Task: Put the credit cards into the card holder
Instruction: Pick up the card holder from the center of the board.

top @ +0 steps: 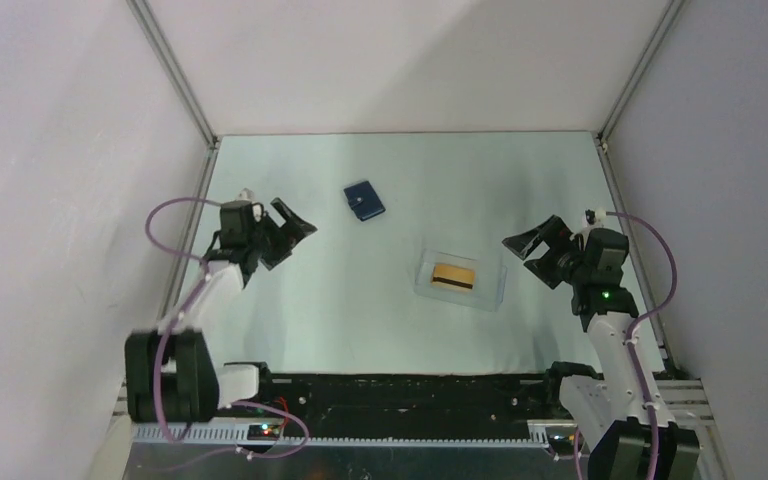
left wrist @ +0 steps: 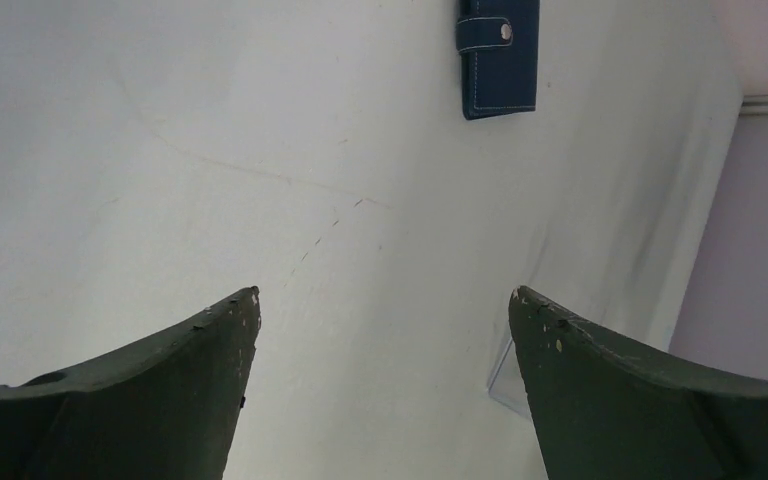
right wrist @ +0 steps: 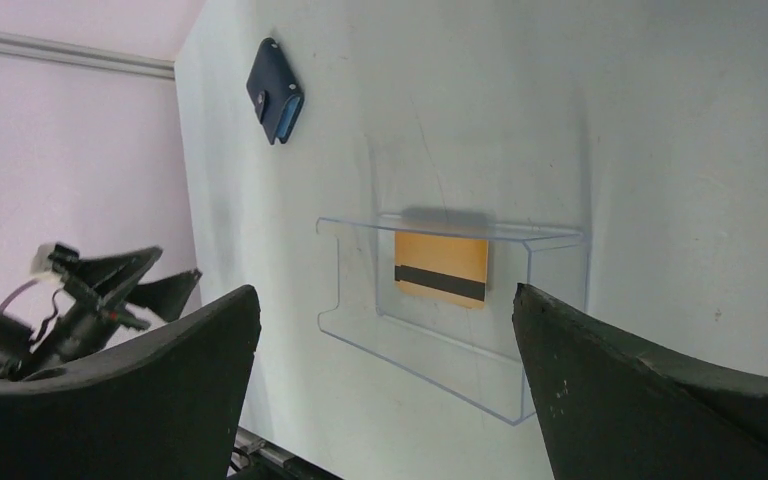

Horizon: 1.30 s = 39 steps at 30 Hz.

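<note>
Stands at the very start, with the credit cards [top: 454, 276] lying in the clear plastic tray [top: 490, 296] mid-table, the card holder [top: 364, 200] snapped shut well apart toward the far middle, and left gripper [top: 296, 232] and right gripper [top: 526, 256] both spread wide, empty.

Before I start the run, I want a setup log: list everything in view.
card holder: one, navy, folded shut, far middle of the table
cards: gold-tan with a dark stripe, in the tray; one face shows, cannot tell if more lie under it
tray: one, clear, right of centre
table: one, pale
walls: pale, left, right and far sides
left gripper: one, black, open, empty, over the left of the table
right gripper: one, black, open, empty, just right of the tray
</note>
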Each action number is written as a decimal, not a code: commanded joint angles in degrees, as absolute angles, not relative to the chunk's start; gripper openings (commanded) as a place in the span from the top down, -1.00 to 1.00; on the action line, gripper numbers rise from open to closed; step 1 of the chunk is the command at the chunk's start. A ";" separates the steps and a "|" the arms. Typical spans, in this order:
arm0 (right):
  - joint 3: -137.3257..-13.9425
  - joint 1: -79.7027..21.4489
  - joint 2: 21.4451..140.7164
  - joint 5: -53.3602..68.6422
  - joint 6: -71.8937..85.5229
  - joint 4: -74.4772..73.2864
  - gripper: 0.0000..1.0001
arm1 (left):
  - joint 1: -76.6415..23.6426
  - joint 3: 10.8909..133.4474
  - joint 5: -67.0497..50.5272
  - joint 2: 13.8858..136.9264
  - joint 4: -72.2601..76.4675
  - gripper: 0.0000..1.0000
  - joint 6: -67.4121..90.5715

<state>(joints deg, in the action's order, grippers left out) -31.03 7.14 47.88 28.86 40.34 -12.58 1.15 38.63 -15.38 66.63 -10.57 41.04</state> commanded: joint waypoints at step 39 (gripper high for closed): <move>-32.74 5.54 53.96 28.18 38.56 -11.83 -1.00 | -14.94 80.37 -9.86 118.86 -10.47 0.96 61.55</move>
<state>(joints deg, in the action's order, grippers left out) -31.03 5.28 53.84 27.49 38.98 -12.93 -14.61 78.98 -10.24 120.33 -9.56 62.87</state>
